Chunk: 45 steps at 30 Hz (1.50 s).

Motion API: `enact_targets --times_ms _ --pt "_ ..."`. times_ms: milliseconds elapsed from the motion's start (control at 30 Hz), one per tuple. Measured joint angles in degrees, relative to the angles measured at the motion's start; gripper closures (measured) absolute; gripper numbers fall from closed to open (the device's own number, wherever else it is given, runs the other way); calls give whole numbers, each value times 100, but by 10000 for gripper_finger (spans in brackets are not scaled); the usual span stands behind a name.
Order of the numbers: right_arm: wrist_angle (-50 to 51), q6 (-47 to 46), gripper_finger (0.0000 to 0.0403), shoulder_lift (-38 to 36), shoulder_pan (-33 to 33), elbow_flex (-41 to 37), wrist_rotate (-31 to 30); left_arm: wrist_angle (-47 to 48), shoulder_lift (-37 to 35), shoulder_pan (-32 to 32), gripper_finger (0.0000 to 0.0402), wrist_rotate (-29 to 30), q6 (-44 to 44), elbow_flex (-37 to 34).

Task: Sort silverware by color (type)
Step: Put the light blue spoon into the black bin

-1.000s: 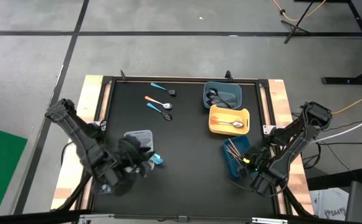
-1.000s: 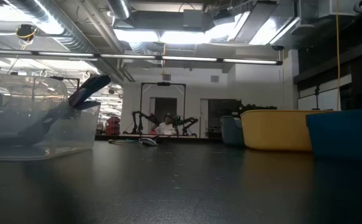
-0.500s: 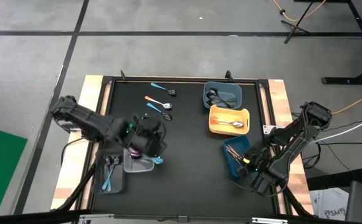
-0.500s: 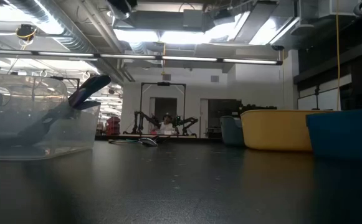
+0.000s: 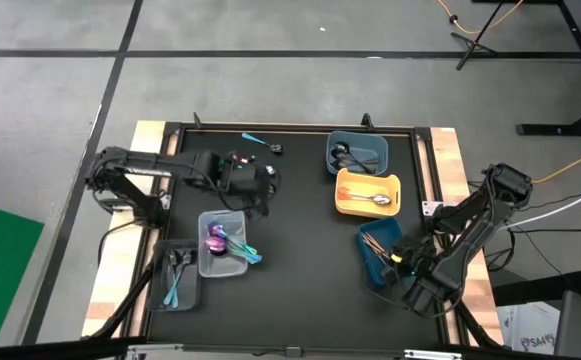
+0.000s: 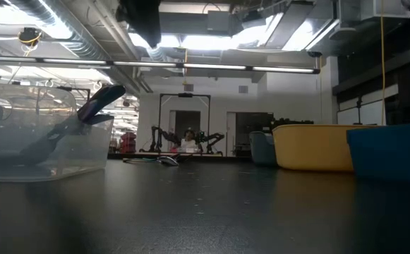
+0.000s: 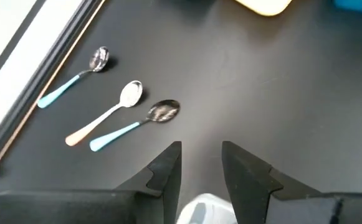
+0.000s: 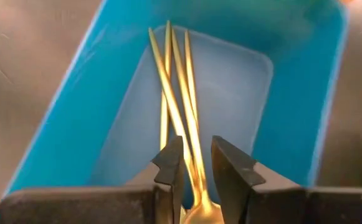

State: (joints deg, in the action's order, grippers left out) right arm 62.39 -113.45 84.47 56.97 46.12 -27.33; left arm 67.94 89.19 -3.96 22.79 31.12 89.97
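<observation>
Three loose spoons lie flat on the black mat at the far left. In the left wrist view they are a light-blue-handled one [image 7: 75, 78], a peach-handled one [image 7: 106, 113] and a blue-handled one [image 7: 137, 122]. My left gripper [image 7: 199, 163] [image 5: 253, 190] hangs open above the mat just short of them and holds nothing. My right gripper [image 8: 197, 163] [image 5: 388, 265] stands open over the blue tray [image 8: 75, 124]. Its fingertips sit on either side of the gold spoons [image 8: 177, 93] lying in that tray.
A clear tray [image 5: 222, 243] holds purple spoons, with a teal spoon [image 5: 248, 256] at its corner. A dark tray [image 5: 180, 272] of teal spoons sits near left. A grey-blue tray [image 5: 358, 152] with black spoons and a yellow tray [image 5: 368, 193] with a silver spoon stand far right.
My left arm has swung from the near left corner across the clear tray toward the far edge. It has rolled its wrist on the way and now hangs over the loose spoons. The clear tray and the dark tray, which it covered before, are in plain view.
</observation>
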Motion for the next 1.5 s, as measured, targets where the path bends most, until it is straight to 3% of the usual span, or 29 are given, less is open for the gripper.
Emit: enact_targets --times_ms 433,767,933,1500 --pt "2169 491 330 -2 0 1622 -68 -226 4 1266 292 -817 -1945 0" --pt "2741 1624 330 -7 0 2721 -1379 -482 16 1892 292 -1159 -2971 0" --pt "2763 1975 330 -7 -139 2880 -1949 -591 117 2071 292 -1159 -3348 6" --pt "2730 3924 330 -7 -1500 2899 -1786 -538 1270 2600 292 -1758 -4767 4"
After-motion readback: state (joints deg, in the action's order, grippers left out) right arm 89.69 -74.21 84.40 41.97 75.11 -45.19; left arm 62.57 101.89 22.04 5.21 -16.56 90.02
